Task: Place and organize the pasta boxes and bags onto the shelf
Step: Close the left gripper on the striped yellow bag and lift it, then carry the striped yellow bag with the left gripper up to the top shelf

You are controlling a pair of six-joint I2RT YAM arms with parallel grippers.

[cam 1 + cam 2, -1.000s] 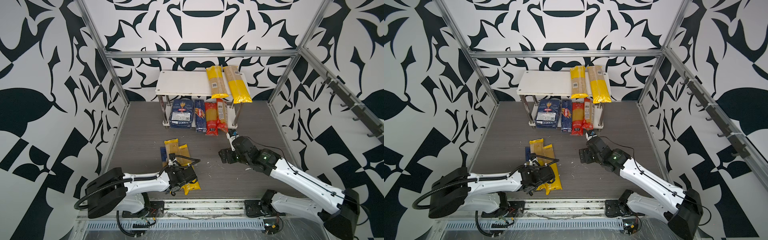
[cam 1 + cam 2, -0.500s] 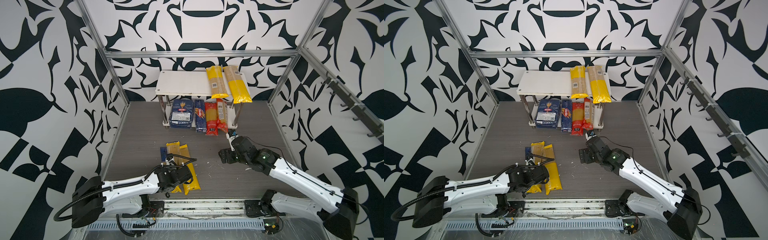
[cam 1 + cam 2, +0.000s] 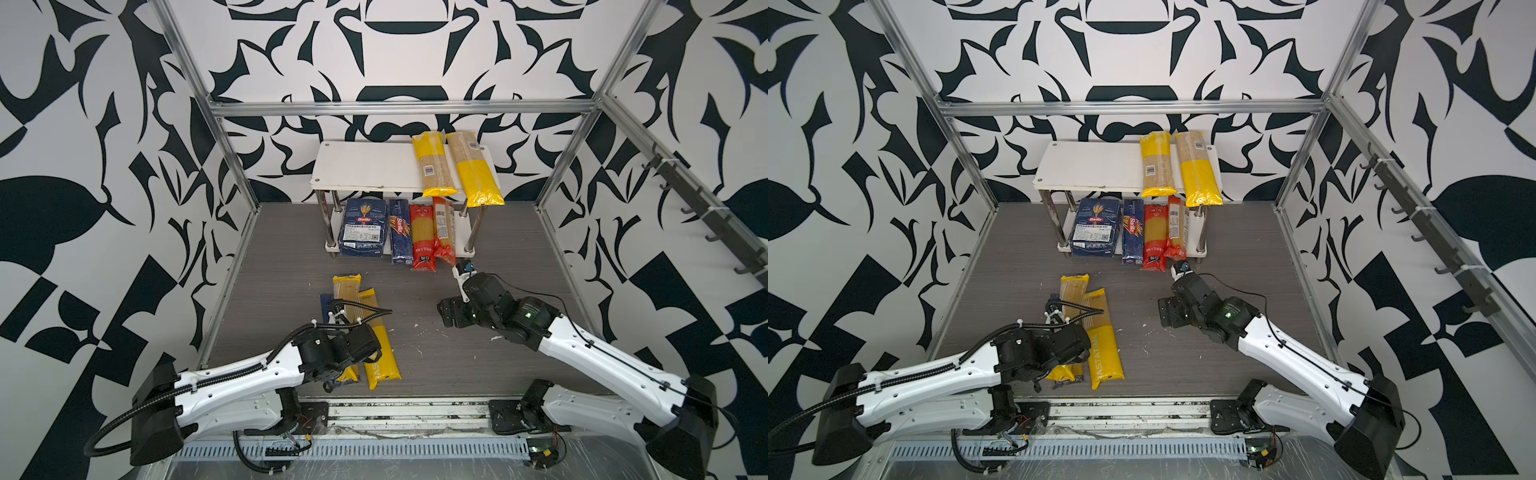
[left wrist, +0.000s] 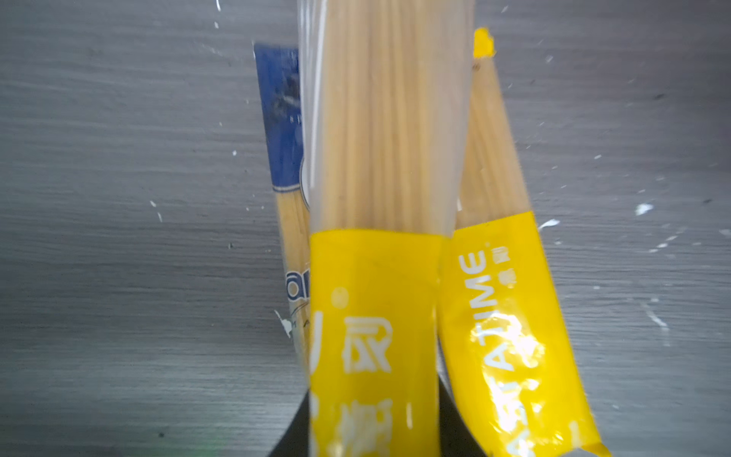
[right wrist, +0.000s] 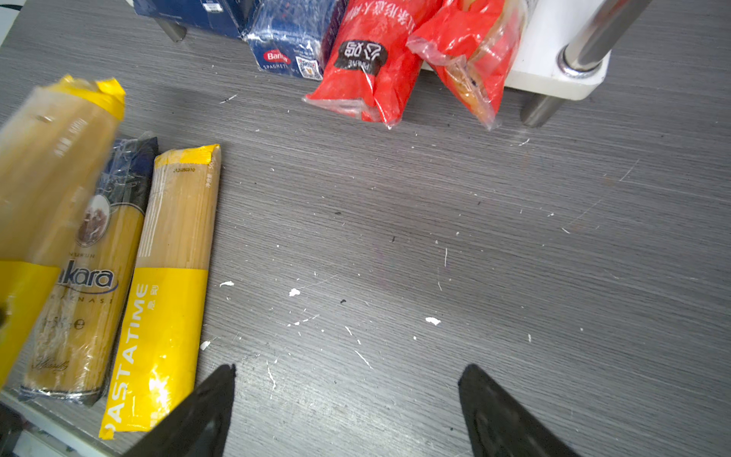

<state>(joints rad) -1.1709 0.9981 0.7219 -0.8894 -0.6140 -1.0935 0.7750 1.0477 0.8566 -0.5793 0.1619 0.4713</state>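
My left gripper [image 4: 374, 427] is shut on the yellow end of a yellow-and-clear bag [image 4: 375, 300], which is raised over the dark-blue "ankara" bag [image 5: 91, 277]. Another yellow bag [image 3: 380, 353] lies flat beside them. In both top views the left gripper [image 3: 345, 365] is near the front. The shelf [image 3: 365, 166] at the back carries two yellow bags [image 3: 434, 166] on its top board. Its lower board holds the wide pasta box [image 3: 360, 228], the narrow box [image 3: 400, 232] and two red bags [image 3: 422, 237]. My right gripper [image 5: 348, 380] is open over bare floor, in front of the red bags.
The left half of the shelf's top board [image 3: 1088, 166] is bare. Chrome posts [image 5: 593, 39] stand at the shelf's corners. Aluminium frame rails [image 3: 232, 166] and patterned walls enclose the grey floor [image 3: 478, 249]. White crumbs dot the floor.
My left gripper has closed on the left yellow bag and raised it. The right arm has stayed in place.
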